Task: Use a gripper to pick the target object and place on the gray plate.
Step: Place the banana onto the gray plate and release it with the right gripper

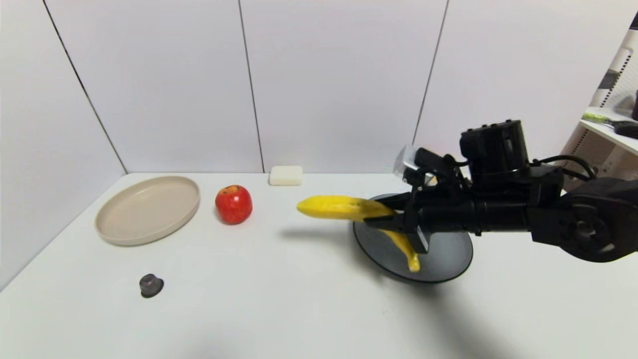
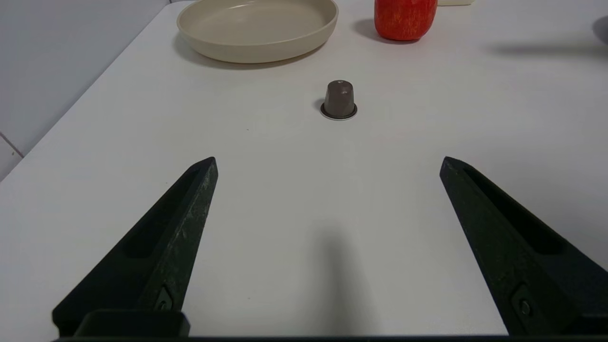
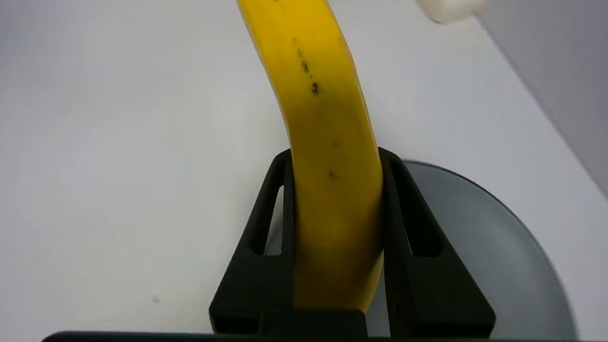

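My right gripper [image 1: 386, 215] is shut on the yellow banana [image 1: 339, 207] and holds it in the air over the left edge of the gray plate [image 1: 443, 257]. One end of the banana sticks out to the left past the plate; the other end hangs over the plate. In the right wrist view the banana [image 3: 327, 142] is clamped between both fingers [image 3: 266, 228], my right gripper [image 3: 335, 154] is shut on it, and the gray plate [image 3: 498, 256] lies below. My left gripper [image 2: 327, 161] is open and empty above the table's front left; it is out of the head view.
A beige raised-rim plate [image 1: 147, 209] sits at the back left, a red apple [image 1: 233, 203] next to it. A white block [image 1: 285, 175] lies at the back wall. A small dark capsule [image 1: 151, 285] stands front left, also in the left wrist view [image 2: 339, 99]. A shelf [image 1: 610, 129] stands at the far right.
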Robot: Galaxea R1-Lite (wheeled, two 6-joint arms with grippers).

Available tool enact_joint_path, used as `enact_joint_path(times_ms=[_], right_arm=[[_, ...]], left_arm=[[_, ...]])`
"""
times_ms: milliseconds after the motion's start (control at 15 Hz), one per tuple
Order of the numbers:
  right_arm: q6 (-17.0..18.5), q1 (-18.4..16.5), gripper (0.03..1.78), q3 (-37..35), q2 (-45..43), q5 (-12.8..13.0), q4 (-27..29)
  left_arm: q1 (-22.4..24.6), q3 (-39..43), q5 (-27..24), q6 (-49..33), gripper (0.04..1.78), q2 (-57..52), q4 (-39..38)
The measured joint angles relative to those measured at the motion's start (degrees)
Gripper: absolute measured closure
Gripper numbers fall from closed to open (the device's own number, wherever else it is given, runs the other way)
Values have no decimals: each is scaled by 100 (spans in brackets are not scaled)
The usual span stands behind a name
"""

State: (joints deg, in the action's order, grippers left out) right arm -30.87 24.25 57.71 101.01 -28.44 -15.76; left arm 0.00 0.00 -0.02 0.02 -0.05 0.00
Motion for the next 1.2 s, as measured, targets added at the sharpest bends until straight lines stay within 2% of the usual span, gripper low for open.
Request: enact_joint_path(times_ms=[200, 333, 533, 733, 933, 1200], right_arm=[[-59, -614, 130, 76, 144, 11, 0], [-262, -956, 130, 100, 343, 11, 0], [-422, -1237, 130, 119, 627, 22, 9], [-557, -1348, 130, 152, 834, 17, 122], [-745, -1423, 96, 172, 950, 13, 347], [-766, -1443, 61, 185, 985, -6, 380]], left_arm=[[0, 0, 0, -2, 13, 0, 0], [0, 0, 2, 0, 13, 0, 0], [0, 0, 2, -2, 13, 0, 0], [0, 0, 2, -2, 13, 0, 0], [0, 0, 0, 0, 13, 0, 0], [0, 0, 2, -2, 13, 0, 0]])
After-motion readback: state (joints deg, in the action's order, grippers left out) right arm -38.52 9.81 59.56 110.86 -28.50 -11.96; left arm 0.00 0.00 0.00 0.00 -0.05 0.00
